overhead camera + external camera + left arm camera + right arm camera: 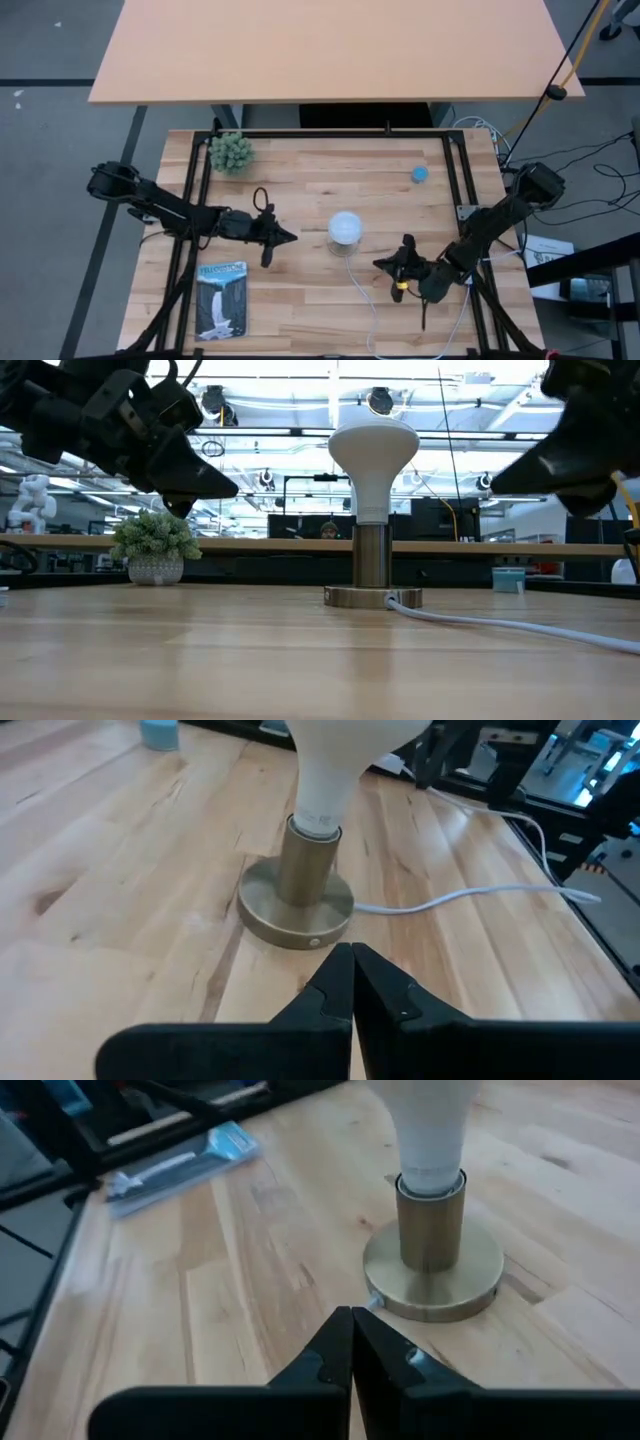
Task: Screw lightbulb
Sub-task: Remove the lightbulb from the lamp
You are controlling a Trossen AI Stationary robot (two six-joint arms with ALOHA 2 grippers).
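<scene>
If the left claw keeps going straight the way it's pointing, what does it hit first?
Most likely the brass socket base holding the lightbulb. The shut left claw points right at it, with only bare table between, though its height is hard to judge.

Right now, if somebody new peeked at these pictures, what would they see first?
The white lightbulb standing upright in a brass socket in the middle of the wooden table, with a white cord trailing off. One dark robot arm waits on each side, the left gripper and right gripper both aimed at the bulb with jaws shut, touching nothing. A little green plant sits in the far left corner.
</scene>
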